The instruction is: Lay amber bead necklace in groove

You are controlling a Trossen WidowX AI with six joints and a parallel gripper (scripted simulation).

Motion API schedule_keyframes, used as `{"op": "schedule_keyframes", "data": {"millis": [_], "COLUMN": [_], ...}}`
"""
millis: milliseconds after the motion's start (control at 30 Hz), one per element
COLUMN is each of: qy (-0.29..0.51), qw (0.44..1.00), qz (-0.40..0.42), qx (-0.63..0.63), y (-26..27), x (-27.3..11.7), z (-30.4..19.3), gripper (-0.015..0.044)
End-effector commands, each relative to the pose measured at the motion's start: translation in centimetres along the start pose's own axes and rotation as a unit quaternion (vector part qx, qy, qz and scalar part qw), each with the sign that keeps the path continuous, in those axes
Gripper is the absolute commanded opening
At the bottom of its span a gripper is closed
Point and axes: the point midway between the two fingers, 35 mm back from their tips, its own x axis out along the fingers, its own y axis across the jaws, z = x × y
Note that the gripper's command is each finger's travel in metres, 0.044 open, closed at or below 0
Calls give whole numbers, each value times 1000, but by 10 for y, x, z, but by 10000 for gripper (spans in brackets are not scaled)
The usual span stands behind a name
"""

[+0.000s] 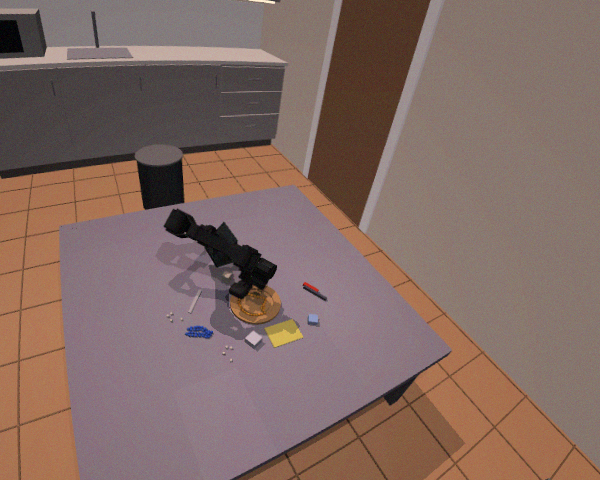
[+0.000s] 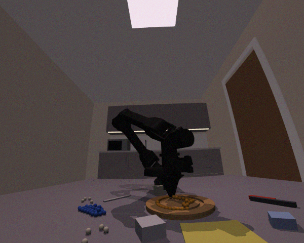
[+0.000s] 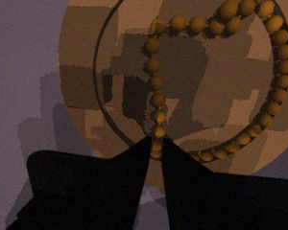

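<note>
The round wooden bead board (image 1: pixel 276 310) (image 2: pixel 207 206) (image 3: pixel 79 48) lies flat on the table. The amber bead necklace (image 2: pixel 173 208) (image 3: pixel 284 67) lies on it. In the wrist view, its right and lower right beads follow the circular groove. On the left it leaves the groove: a nearly straight run goes up from my fingertips over the inner disc, bends at a corner, and runs right to a small bunch at the top. The left part of the groove holds no beads. My gripper (image 2: pixel 171 195) (image 3: pixel 156 143) is shut on the amber necklace at the groove's lower edge; the fingers partly hide the pinched beads.
A blue bead bunch (image 1: pixel 199 332) (image 2: pixel 91 209), loose white beads and a thin stick (image 1: pixel 194 301) lie left of the board. A white block (image 1: pixel 253 338) (image 2: pixel 150 227) and yellow sheet (image 1: pixel 283 333) lie in front. A blue block (image 1: pixel 312 319) and red-black tool (image 1: pixel 314 290) lie right.
</note>
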Motion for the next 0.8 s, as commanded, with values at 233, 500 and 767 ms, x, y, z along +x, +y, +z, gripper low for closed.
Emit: {"op": "schedule_keyframes", "data": {"millis": [233,500,767], "qy": [1,1,1], "qw": [1000,1000,1000], "qz": [-1,-1,-1], "qx": [-2,-2,-2], "y": [7,11,11], "x": [-5,-5,3], "z": [-5,-8,-8], "gripper": [0,0,0]}}
